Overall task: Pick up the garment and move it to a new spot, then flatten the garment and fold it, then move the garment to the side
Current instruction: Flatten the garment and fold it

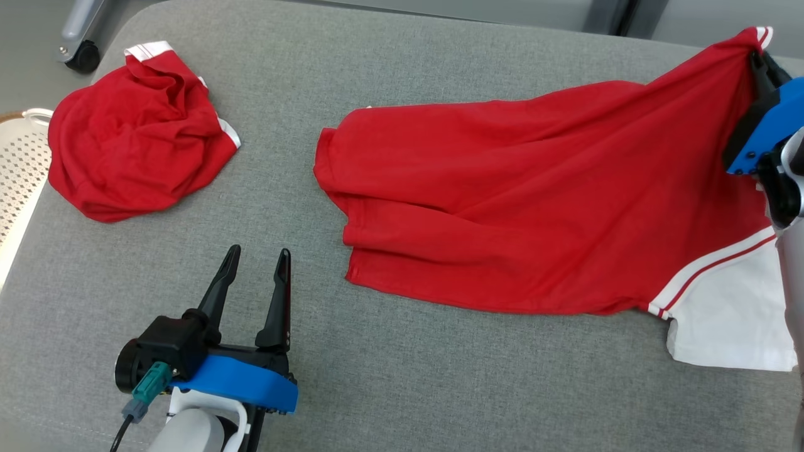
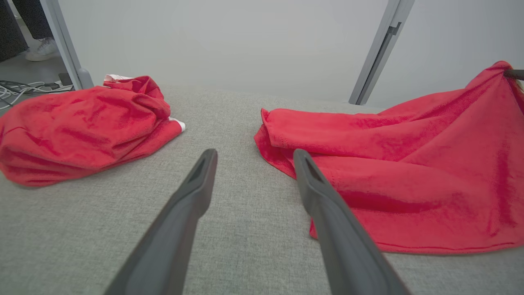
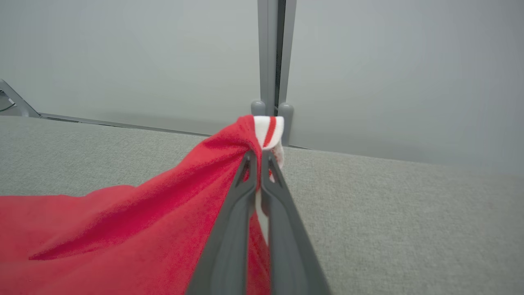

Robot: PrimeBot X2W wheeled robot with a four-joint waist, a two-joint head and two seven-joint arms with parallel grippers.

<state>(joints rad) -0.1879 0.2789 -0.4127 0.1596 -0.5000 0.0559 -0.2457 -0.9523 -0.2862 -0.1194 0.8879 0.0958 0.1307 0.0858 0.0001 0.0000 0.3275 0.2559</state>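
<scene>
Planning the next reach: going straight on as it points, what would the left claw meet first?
The left claw would probably meet bare grey table between the crumpled garment and the spread garment, whose edge lies close beside its right finger; depth unclear.

Grey table [image 1: 402, 389] under garment [image 1: 534, 207], crumpled shirt [image 1: 135, 138]

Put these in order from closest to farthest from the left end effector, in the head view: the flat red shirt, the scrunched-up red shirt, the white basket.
From the left end effector:
1. the flat red shirt, just right of it.
2. the scrunched-up red shirt, ahead and left.
3. the white basket, far left.
</scene>
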